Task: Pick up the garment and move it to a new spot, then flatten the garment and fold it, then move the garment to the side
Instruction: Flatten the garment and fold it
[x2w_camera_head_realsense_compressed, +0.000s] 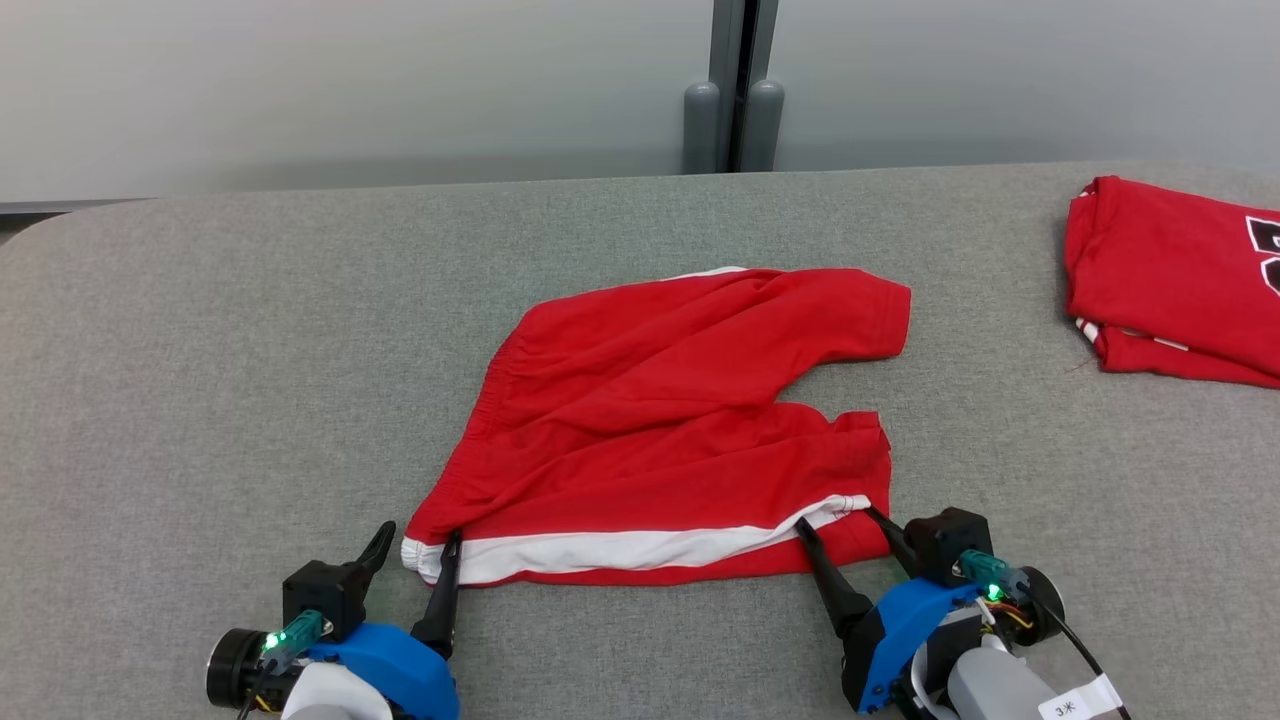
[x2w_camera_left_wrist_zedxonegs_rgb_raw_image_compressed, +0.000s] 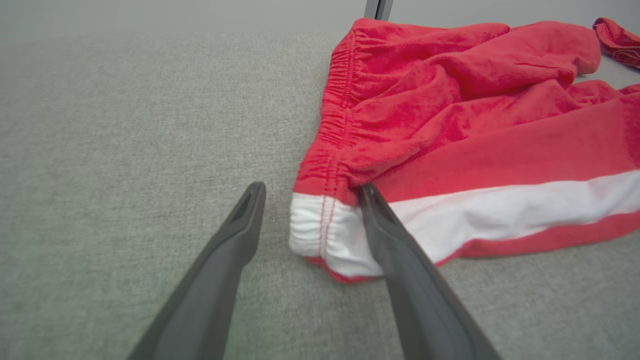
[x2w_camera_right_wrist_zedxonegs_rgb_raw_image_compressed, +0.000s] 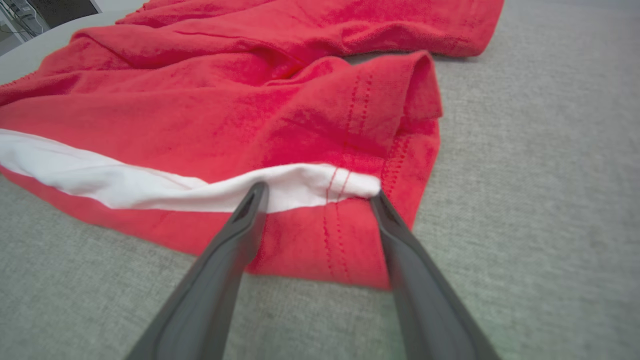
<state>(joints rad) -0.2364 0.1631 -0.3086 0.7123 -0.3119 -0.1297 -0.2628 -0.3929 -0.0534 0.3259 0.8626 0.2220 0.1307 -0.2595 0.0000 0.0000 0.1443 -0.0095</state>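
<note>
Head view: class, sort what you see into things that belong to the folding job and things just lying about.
Belong to the job:
- red shorts
- left gripper, open at the waistband corner
- right gripper, open at the leg hem

Just lying about:
- folded red shirt, far right
- grey posts at the back
</note>
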